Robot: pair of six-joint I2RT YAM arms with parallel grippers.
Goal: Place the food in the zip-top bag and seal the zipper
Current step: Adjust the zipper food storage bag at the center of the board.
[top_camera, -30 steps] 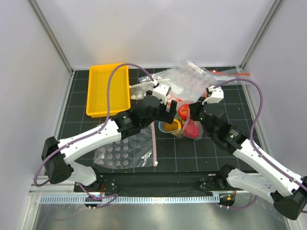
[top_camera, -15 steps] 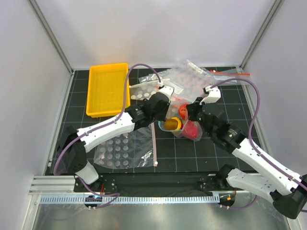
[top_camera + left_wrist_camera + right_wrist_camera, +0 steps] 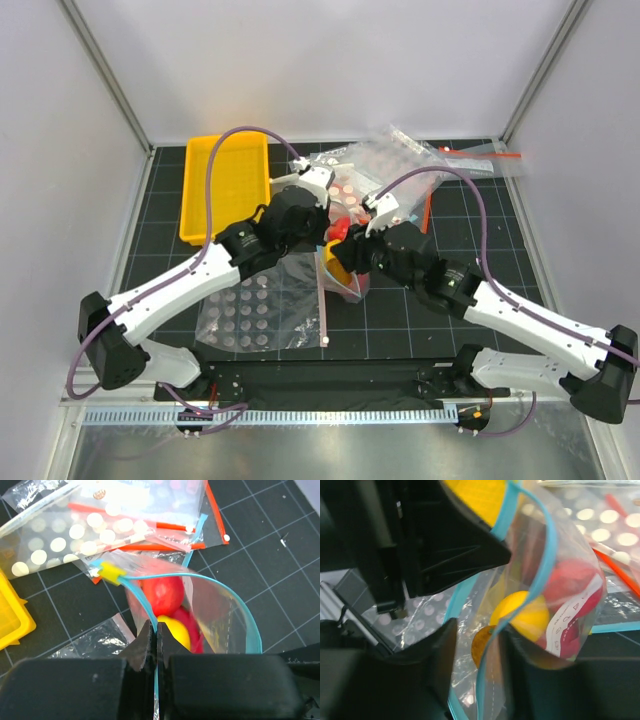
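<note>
The zip-top bag [image 3: 345,272] hangs mid-table between both grippers, mouth gaping. Inside it the left wrist view shows a red ball [image 3: 162,592], a yellow lemon [image 3: 176,631] and a pink-red fruit [image 3: 194,630]. My left gripper [image 3: 156,628] is shut on the light-blue zipper [image 3: 242,611] strip, near the mouth's left side. In the right wrist view the lemon [image 3: 525,614], a brown kiwi [image 3: 481,645] and red fruit [image 3: 575,582] show through the plastic. My right gripper [image 3: 477,650] is open, with the zipper [image 3: 547,555] edge running between its fingers, against the right one.
A yellow tray [image 3: 215,190] stands at the back left. A white-dotted bag [image 3: 255,315] lies flat in front of the left arm. More bags with red-orange strips [image 3: 478,156] are heaped at the back [image 3: 400,160], just behind the grippers.
My left gripper has shut on the bag's zipper strip. My right gripper has opened its jaws. That gripper and the bag have shifted left and nearer.
</note>
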